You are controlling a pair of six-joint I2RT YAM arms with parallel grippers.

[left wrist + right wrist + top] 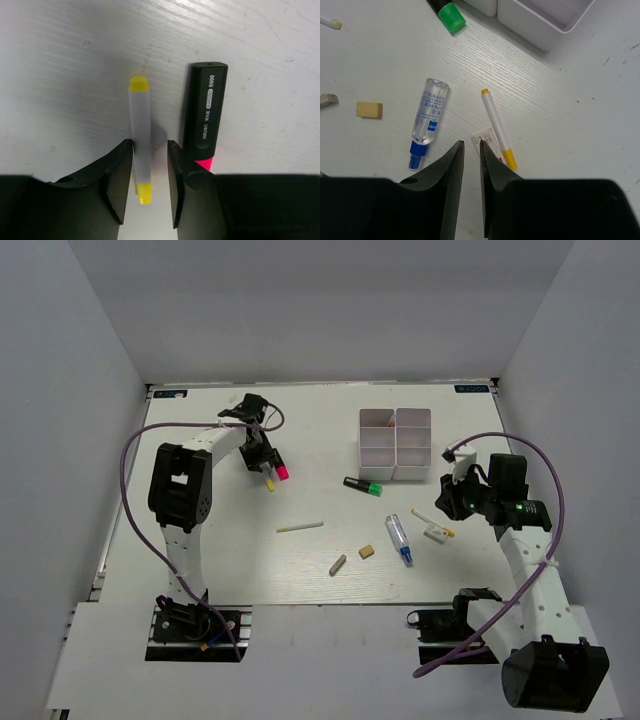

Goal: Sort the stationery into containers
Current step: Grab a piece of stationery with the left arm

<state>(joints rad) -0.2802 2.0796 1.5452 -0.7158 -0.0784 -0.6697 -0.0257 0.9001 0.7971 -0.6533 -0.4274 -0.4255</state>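
Observation:
My left gripper (262, 460) (150, 146) is open, its jaws down at the table on either side of a white pen with yellow ends (140, 135). A black marker with a pink end (205, 115) (278, 469) lies just right of it. My right gripper (447, 502) (470, 145) hovers empty, jaws a narrow gap apart, over a white eraser (487, 137) and a second yellow-ended white pen (497, 127). The blue-tipped clear tube (427, 120) (400, 539) lies to their left. The white six-compartment box (396, 430) (540, 30) stands at the back.
A green-ended black marker (362, 485) (451, 17) lies near the box. A pale stick (300, 527), a tan eraser (367, 551) (369, 110) and a grey eraser (338, 564) lie mid-table. Grey walls enclose the table on three sides.

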